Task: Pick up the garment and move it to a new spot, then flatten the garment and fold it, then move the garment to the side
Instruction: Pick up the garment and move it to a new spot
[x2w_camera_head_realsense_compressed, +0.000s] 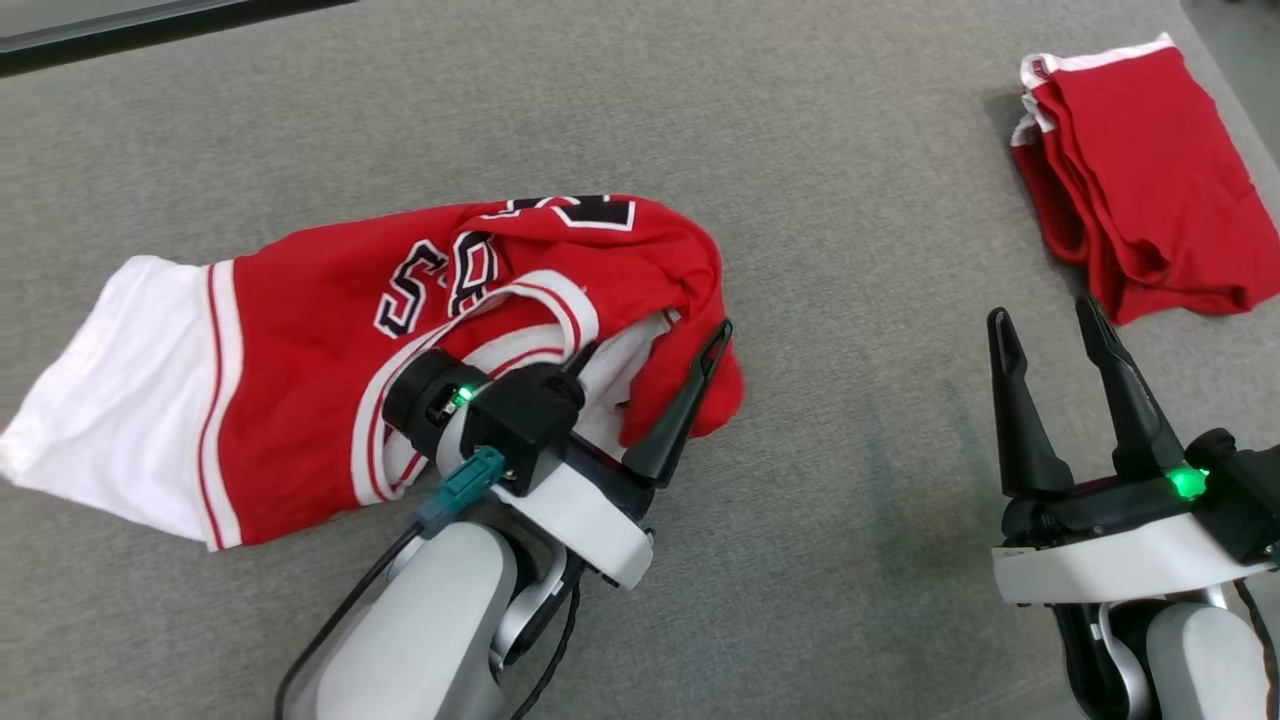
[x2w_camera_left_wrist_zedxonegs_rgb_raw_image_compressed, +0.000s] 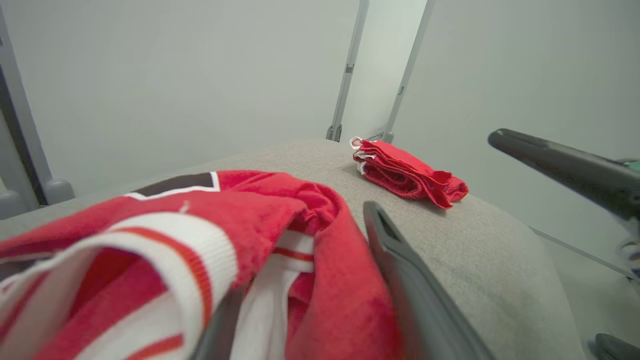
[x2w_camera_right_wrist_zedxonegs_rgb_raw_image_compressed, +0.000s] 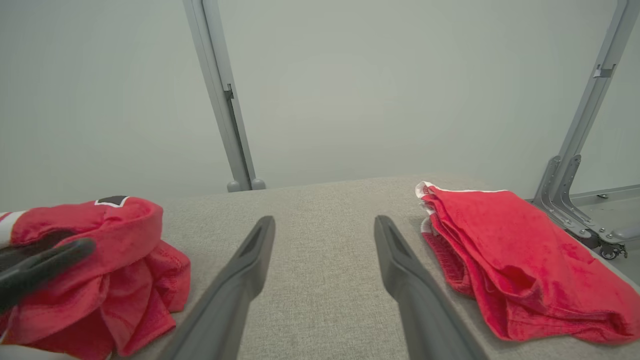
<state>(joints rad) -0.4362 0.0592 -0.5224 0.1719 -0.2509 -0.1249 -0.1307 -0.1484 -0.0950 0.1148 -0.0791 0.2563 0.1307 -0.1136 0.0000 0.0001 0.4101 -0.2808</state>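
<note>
The red-and-white jersey (x2w_camera_head_realsense_compressed: 300, 400) lies crumpled at 9 o'clock on the grey tabletop (x2w_camera_head_realsense_compressed: 800, 150). Its right end is bunched over the left tool (x2w_camera_head_realsense_compressed: 660, 345), whose fingers stand spread with cloth loose between them. The right tool (x2w_camera_head_realsense_compressed: 1045, 315), at 4 o'clock, is spread and empty. The knit looks light, limp and slightly slippery, so it is probably best pinched at the ribbed trim or hem corners.

Crumpled red-and-white jersey (x2w_camera_head_realsense_compressed: 300, 400) on grey table (x2w_camera_head_realsense_compressed: 800, 150), left gripper (x2w_camera_head_realsense_compressed: 660, 345) among its folds, right gripper (x2w_camera_head_realsense_compressed: 1050, 335) spread open near folded red garment (x2w_camera_head_realsense_compressed: 1140, 200)
</note>
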